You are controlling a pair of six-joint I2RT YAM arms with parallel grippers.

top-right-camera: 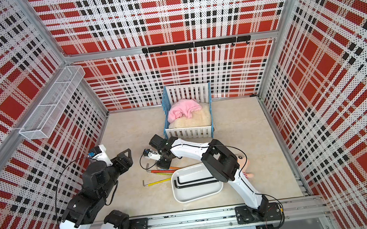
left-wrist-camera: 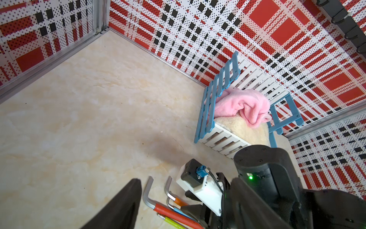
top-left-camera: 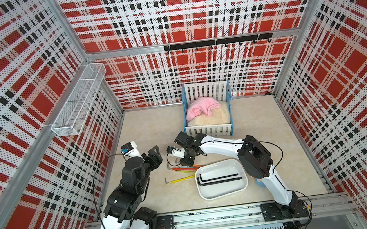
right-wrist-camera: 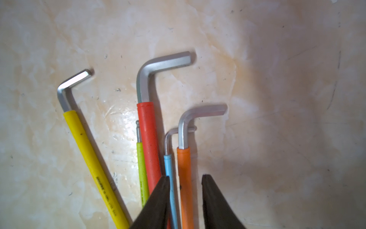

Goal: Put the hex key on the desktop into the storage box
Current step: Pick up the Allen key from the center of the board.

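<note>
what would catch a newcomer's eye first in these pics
Loud red, black and white plaid walls box in the scene on three sides. Near the middle of the beige desktop lies a fan of bright hex keys, the right claw open astride the orange key and blue key. Beside them, the white storage box already holds two black hex keys.
</note>
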